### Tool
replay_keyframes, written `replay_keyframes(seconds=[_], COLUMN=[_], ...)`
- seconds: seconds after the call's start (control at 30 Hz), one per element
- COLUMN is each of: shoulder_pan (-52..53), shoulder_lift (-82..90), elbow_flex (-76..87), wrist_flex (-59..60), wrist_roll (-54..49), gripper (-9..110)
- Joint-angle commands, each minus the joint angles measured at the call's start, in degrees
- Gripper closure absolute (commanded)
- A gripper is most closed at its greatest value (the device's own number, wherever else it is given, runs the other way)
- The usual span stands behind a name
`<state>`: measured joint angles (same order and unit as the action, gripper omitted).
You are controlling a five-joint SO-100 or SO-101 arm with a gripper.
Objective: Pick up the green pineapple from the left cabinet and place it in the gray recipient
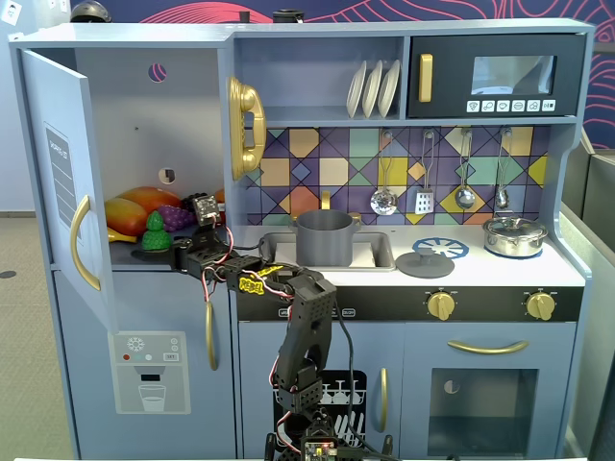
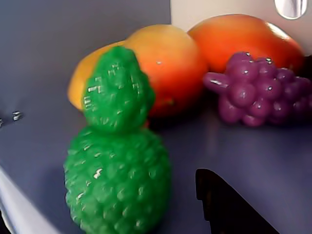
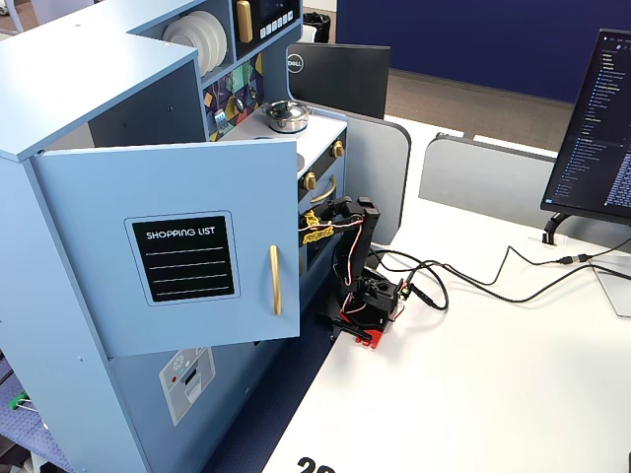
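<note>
The green pineapple (image 1: 154, 232) stands upright at the front of the open left cabinet (image 1: 135, 125). It fills the lower left of the wrist view (image 2: 117, 165). My gripper (image 1: 175, 252) reaches into the cabinet just right of the pineapple and is open. One black finger (image 2: 224, 204) shows right of the fruit with a clear gap, and the other is out of frame. The gray recipient (image 1: 324, 237) stands in the sink to the right. In a fixed view the cabinet door (image 3: 177, 246) hides the pineapple, and only the arm (image 3: 355, 246) shows.
Two orange-yellow mangoes (image 2: 170, 63) and a purple grape bunch (image 2: 258, 92) lie behind the pineapple. The open door (image 1: 58, 173) stands left of the cabinet. A gold phone (image 1: 245, 125) hangs on its right wall. A flat gray lid (image 1: 425, 264) and a silver lidded pot (image 1: 515, 235) sit on the counter.
</note>
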<state>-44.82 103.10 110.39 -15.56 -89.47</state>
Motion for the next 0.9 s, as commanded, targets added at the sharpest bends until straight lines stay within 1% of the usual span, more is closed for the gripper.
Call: replay_keyframes(seconds=[0.0,0.23,0.3,0.37,0.4,0.43,0.47,0.6,0.7,0.87], shoulder_pan=[0.97,0.18,-0.26,-0.7,-0.97,-1.14,-1.41,-2.99,-4.57,-8.44], shoulder_lift=[-1.58,-7.29,-8.35,-8.79,-8.88,-8.61,-8.35,-6.59,-2.72,12.92], elbow_flex=[-6.68,-12.74,-13.89,-14.33,-14.15,-13.71,-13.36,-12.92,-13.54,-8.44], wrist_flex=[-2.2,-2.46,-3.16,-3.16,-2.46,-1.14,-0.09,0.26,1.32,5.89], wrist_roll=[-0.18,-0.7,-0.88,-3.96,-6.59,-10.11,-12.04,-9.14,-9.76,-11.78], gripper=[55,57,61,71,80,93,102,102,102,102])
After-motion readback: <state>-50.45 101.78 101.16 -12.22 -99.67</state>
